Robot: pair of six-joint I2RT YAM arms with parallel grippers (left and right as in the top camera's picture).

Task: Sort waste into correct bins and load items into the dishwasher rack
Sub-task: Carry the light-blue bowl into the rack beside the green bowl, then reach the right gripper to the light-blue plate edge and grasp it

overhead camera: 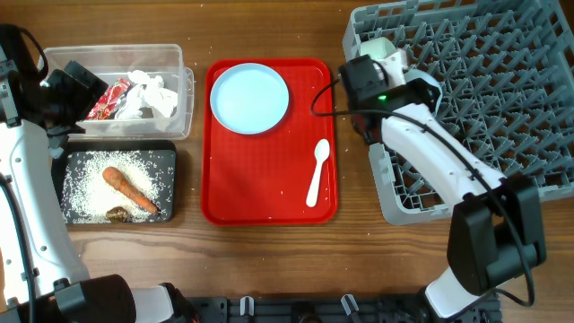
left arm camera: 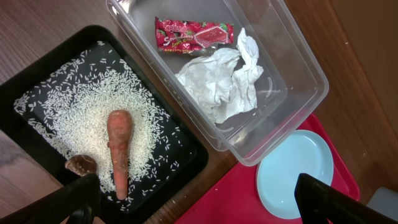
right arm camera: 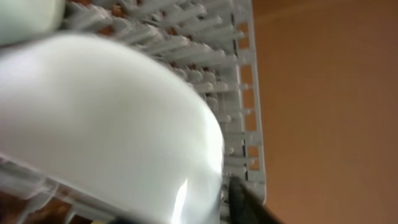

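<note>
The clear tub holds the crumpled white tissue and the shiny red wrapper. The black tray holds white rice, the orange sausage-like piece and a brown scrap. My left gripper is open and empty above the clear tub's left end, and it also shows in the overhead view. My right gripper is at the grey rack's left edge, opening by a pale bowl. Only one of its fingers shows. The light blue plate and white spoon lie on the red tray. The yellow cup is out of view.
The red serving tray lies between the bins and the rack. A second pale bowl sits in the rack's far left corner. Wooden table surrounds everything.
</note>
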